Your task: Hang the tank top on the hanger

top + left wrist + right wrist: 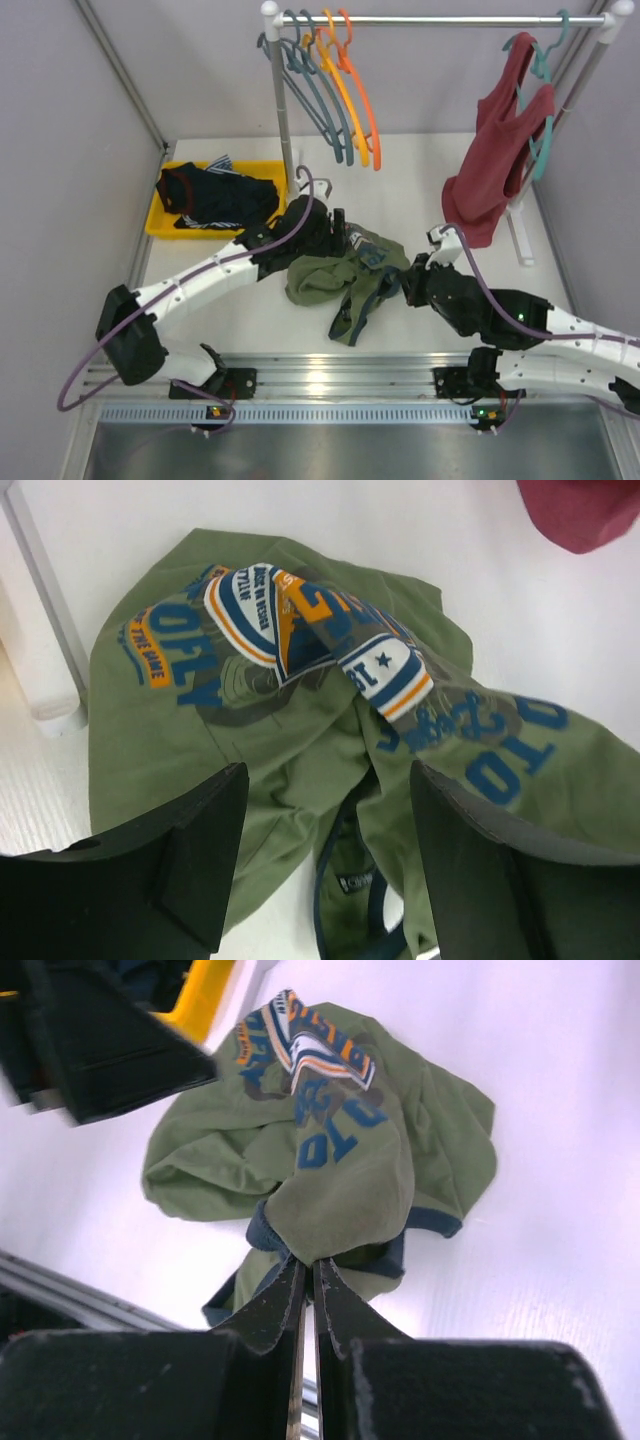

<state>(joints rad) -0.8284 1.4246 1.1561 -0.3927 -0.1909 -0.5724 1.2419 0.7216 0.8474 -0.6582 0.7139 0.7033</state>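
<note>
Step in hand, by judgement: lift and open out the crumpled garment so that it can go on the hanger.

**Procedure**
1. Leave the yellow plastic tray [157, 226] at the far left and the dark striped garment [215, 196] in it alone.
2. The olive-green sleeveless tank top with navy trim [335, 282] lies bunched on the white table [430, 170], between the two arms. Its printed patch is folded over on itself.
3. Take a second hold with the left arm on a strap or armhole edge, well apart from the right arm's hold. Two holds on one fold would only lift a lump.
4. Draw the two holds apart until a neck or armhole opening shows.
5. The thin reddish-orange plastic hanger [366, 112] hangs on the metal rail [440, 20], behind the tank top and well apart from it. Nothing is on it yet.

**End effectors**
- The left gripper [328, 815] has its jaws wide apart, straddling the printed area from above. It grips nothing. The wrist view does not settle whether its fingers touch the cloth.
- The right gripper [308, 1265] has its jaws closed almost flat together on a fold of the tank top beside the navy trim. The cloth is pulled up to a peak there.
- The dark red top [490, 170] hangs at the far right, clear of both arms.
</note>
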